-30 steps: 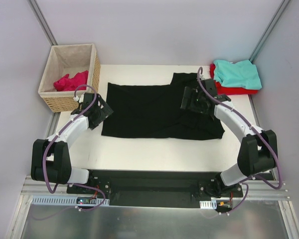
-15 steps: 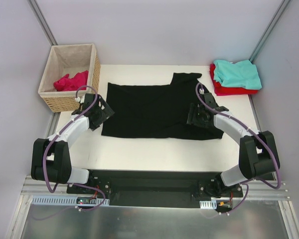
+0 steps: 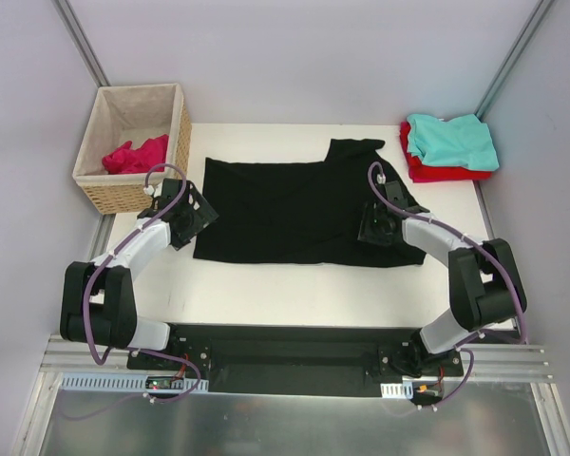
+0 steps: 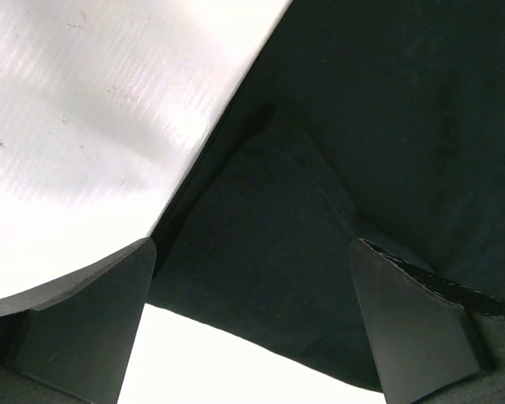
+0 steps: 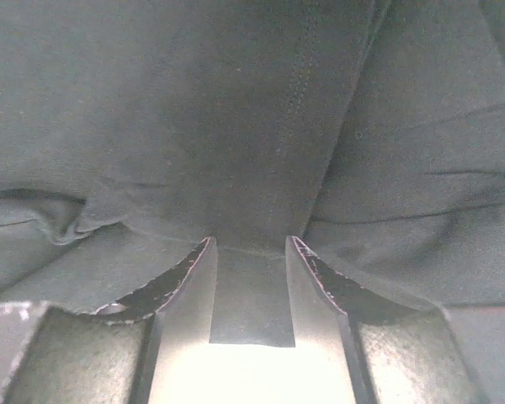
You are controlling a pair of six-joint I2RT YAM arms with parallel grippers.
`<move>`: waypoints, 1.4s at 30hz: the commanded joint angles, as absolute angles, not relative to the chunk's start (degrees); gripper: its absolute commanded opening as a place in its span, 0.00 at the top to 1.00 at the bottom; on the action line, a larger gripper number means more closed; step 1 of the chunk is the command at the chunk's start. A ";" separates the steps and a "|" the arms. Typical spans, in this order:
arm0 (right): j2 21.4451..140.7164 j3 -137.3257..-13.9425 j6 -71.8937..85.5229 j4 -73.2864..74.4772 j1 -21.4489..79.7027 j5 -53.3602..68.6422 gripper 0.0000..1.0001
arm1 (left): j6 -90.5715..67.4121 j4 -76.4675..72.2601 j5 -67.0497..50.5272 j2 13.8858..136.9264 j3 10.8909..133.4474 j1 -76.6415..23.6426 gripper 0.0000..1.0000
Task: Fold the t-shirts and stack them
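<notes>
**Fold of the black tee prepared**

The black t-shirt (image 3: 285, 214) was spread flat on the bench (image 3: 266, 285), and its fold was judged barely begun. The right jaws were pressed onto its right part, half-closed about a ridge of cloth; a firm hold could not be confirmed. The left jaws were held wide open and empty, astride its left edge. Closure there would be needed before any lift.

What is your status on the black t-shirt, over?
Left gripper open at left edge of black t-shirt. Right gripper narrow around its cloth, grip unclear. No other object on it.
</notes>
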State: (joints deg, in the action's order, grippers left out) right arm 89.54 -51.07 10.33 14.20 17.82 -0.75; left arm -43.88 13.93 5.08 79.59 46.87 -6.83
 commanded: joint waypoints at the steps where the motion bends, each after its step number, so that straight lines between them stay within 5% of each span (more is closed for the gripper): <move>1: 89.47 -50.80 11.07 12.04 17.49 -0.53 0.58 | -43.07 13.71 5.71 79.80 47.20 -7.47 0.01; 26: 87.27 -48.25 10.28 12.13 15.91 -0.53 0.60 | -43.07 13.62 5.80 80.07 47.20 -7.56 0.01; 42: 91.23 -49.83 11.69 10.46 16.61 2.02 0.83 | -42.89 13.71 6.33 80.16 47.29 -7.56 0.01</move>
